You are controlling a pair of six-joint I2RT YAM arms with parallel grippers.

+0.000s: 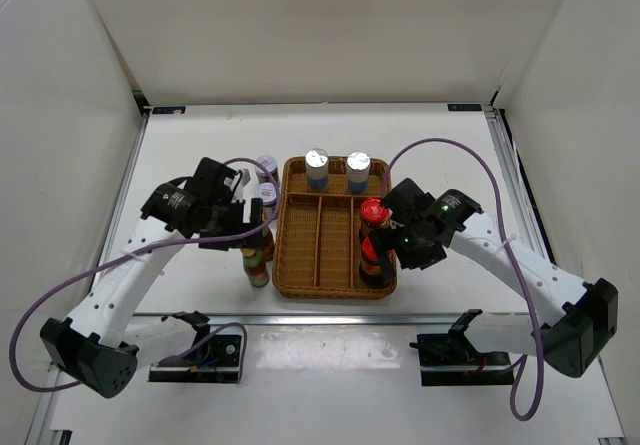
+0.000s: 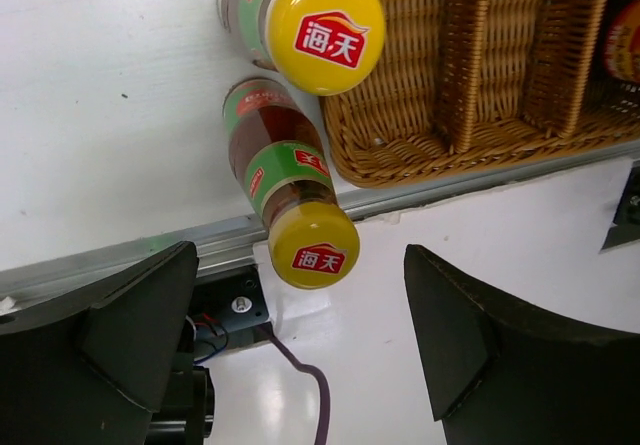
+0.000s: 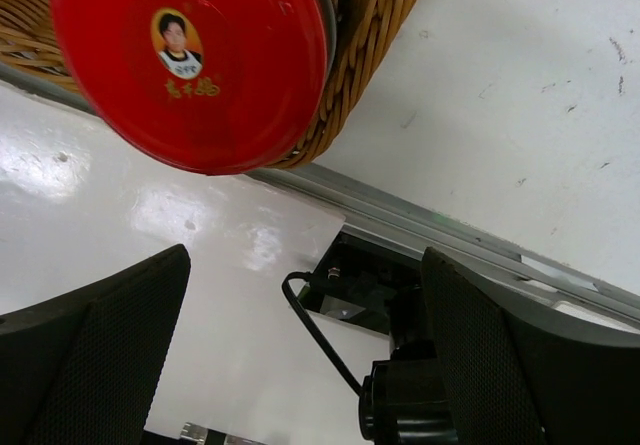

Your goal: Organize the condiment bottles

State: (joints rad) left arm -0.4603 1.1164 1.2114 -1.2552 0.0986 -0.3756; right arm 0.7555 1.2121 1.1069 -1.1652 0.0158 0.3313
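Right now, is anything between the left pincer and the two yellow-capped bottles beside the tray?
Nothing visible. The open left pincer hangs over the yellow-capped bottles, both caps unobstructed. The wicker tray stands beside them, not in the way.

The tray (image 2: 400,155) is woven brown wicker, rough and ribbed, with a dull sheen. The yellow-capped bottles (image 2: 285,180) look like smooth clear glass or plastic under glossy printed labels, and their caps are shiny plastic. The red-capped bottle (image 3: 190,55) shows a smooth, highly glossy lid. The silver-capped bottles (image 1: 317,170) have a metallic gleam on top. The table (image 3: 500,85) is matt white and lightly scuffed, edged by a brushed metal rail (image 3: 400,220). The right gripper (image 3: 305,265) has matt black fingers (image 3: 100,355) with a fine grainy texture.
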